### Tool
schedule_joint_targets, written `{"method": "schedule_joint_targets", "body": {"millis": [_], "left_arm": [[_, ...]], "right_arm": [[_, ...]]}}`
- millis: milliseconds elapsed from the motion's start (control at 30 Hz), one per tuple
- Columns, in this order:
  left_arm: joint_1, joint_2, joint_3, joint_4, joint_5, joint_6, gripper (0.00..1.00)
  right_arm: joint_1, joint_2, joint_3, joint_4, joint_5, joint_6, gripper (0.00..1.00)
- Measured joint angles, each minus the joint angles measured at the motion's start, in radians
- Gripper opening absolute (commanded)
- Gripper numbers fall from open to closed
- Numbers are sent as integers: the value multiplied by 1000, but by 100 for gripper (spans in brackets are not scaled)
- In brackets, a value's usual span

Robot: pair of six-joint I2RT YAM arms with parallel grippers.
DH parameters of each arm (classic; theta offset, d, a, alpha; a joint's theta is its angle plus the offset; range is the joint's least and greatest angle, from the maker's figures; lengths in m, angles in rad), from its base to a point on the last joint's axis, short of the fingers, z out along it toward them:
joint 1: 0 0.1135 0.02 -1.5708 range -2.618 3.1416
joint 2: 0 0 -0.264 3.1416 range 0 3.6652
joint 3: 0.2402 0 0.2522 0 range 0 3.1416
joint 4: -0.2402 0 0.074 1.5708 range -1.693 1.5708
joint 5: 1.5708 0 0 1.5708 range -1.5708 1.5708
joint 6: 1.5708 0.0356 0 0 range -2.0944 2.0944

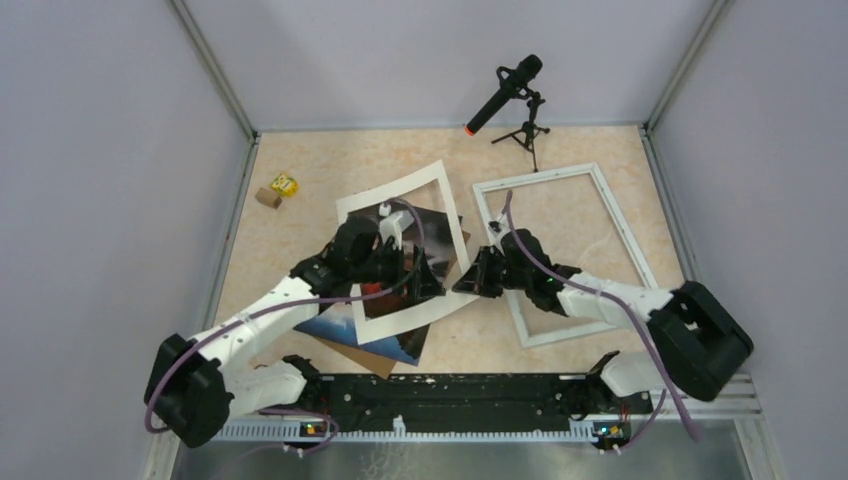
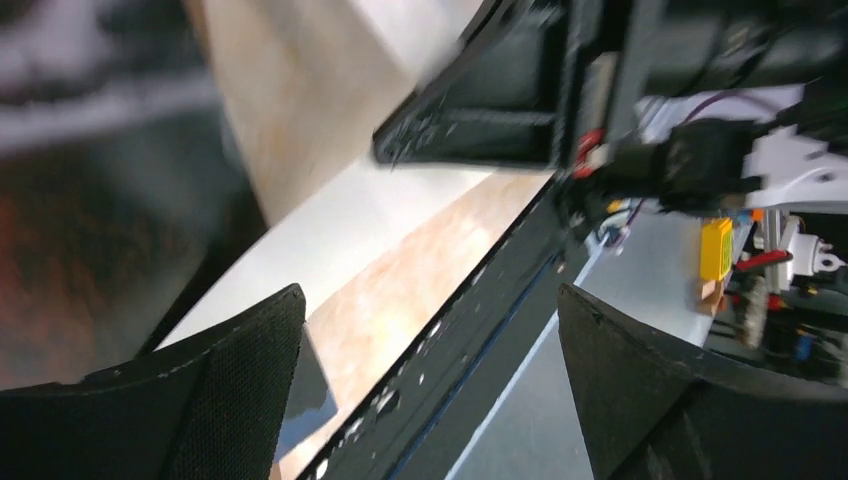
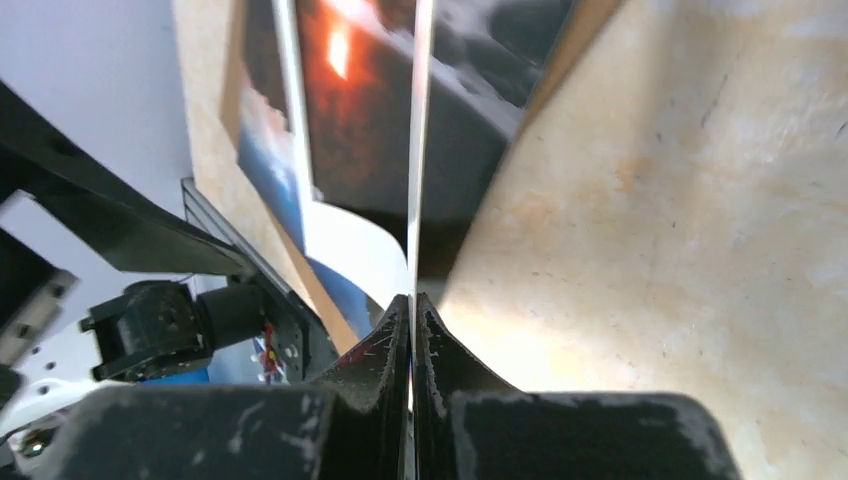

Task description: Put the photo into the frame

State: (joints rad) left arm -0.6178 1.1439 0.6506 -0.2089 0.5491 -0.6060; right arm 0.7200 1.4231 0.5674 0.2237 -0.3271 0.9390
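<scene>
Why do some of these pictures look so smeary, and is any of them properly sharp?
Left wrist view: smeared throughout, dark blur at left. Right wrist view: orange-sun photo print soft, speckled beige table glaring. Top view: sharp, evenly lit.

My left fingers (image 2: 240, 370) are matt black plastic with a fine, grainy, rough face. The mat border (image 1: 400, 195) looks like matt white card, the photo (image 3: 350, 110) a smooth paper print, the backing board (image 1: 368, 360) plain brown card. The table (image 1: 300, 230) is smooth, pale and marbled, and the frame (image 1: 624, 225) is smooth white.
</scene>
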Motion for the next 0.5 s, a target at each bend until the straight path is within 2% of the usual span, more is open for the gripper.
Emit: {"method": "schedule_joint_targets", "body": {"millis": [200, 333, 500], "left_arm": [[0, -115, 279, -49, -105, 95, 98], [1, -179, 378, -38, -172, 135, 98], [1, -161, 454, -20, -226, 171, 99]], "right_arm": [[0, -257, 131, -309, 174, -129, 0], [0, -335, 285, -578, 338, -234, 0], [-1, -399, 504, -921, 512, -439, 0]]}}
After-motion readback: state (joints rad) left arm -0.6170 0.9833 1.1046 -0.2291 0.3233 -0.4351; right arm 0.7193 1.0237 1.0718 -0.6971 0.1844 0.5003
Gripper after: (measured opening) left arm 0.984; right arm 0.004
